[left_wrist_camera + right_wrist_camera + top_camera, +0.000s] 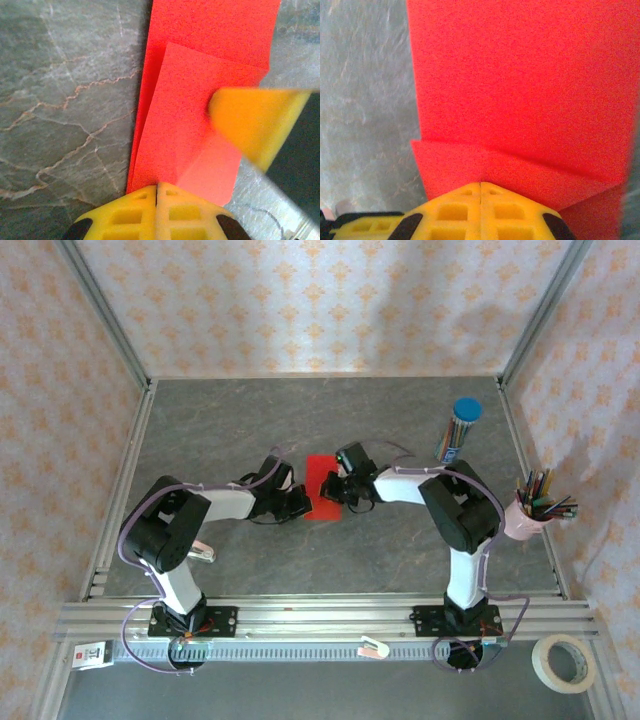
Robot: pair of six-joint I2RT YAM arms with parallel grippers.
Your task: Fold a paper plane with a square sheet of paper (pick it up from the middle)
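Nearest us in the top external view run the silver aluminium rails (320,620) that carry both arm bases, with a cream roll of masking tape (565,662) at the lower right. At the middle of the grey stone-patterned table (230,420) lies the thin bright red sheet of paper (322,480). The left gripper (298,502) meets its left edge and the right gripper (338,490) reaches past its right edge to the middle. A blue-capped clear tube of coloured pencils (458,432) stands at the upper right, and a pink cup of pencils (530,515) sits at the right edge.

From the left wrist we see the left claw's yellow fingers (132,212) at bottom centre, pressed together, tips at the sheet's near edge. A slanted flap lies folded over the sheet, and the other claw's yellow finger overlaps it at the right.

From the right wrist, that claw's yellow fingers (450,210) are also closed, tips on a narrow folded band low in the frame. We cannot tell whether either claw pinches any paper.
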